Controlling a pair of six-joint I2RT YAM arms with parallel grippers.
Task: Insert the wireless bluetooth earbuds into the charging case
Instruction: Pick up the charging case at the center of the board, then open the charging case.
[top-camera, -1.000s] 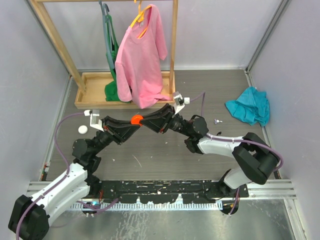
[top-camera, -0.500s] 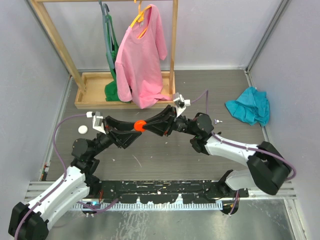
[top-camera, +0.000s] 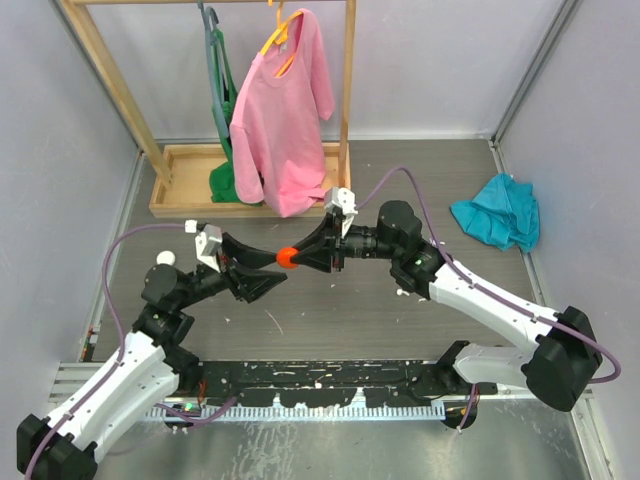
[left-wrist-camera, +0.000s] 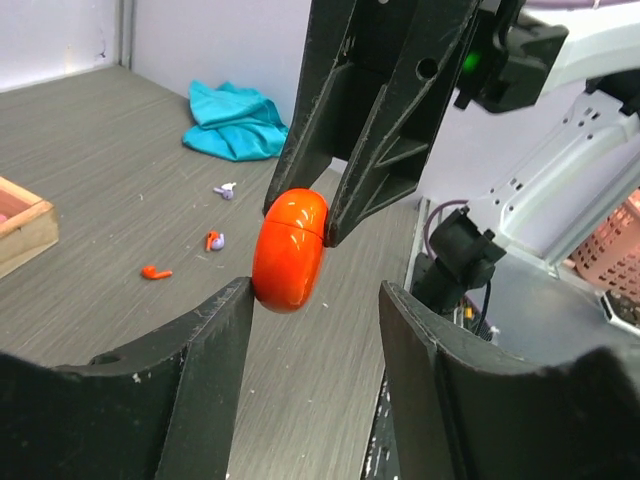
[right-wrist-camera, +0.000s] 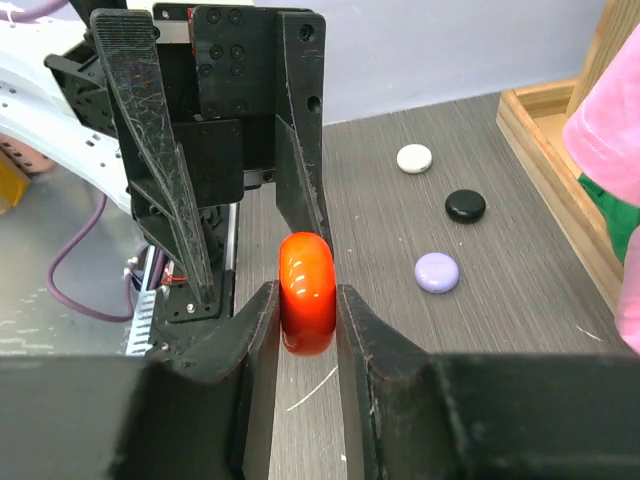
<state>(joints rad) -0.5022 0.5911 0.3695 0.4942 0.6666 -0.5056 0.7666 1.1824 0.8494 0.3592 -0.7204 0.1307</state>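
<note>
1. Top: over the mid-tabletop, the right gripper (top-camera: 305, 256) pinches the red charging case (top-camera: 288, 257), nose-to-nose with the left gripper (top-camera: 262, 265).
2. Left wrist: the left jaws, parted, bracket the case; earbuds (left-wrist-camera: 155, 271) lie loose on the tabletop beyond.
3. Right wrist: the case stands on edge in the grip.

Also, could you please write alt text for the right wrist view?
The right gripper clamps a red case on edge; the open left gripper faces it, one finger beside the case. Behind, a white case, a black case and a lilac case lie on the table.
</note>
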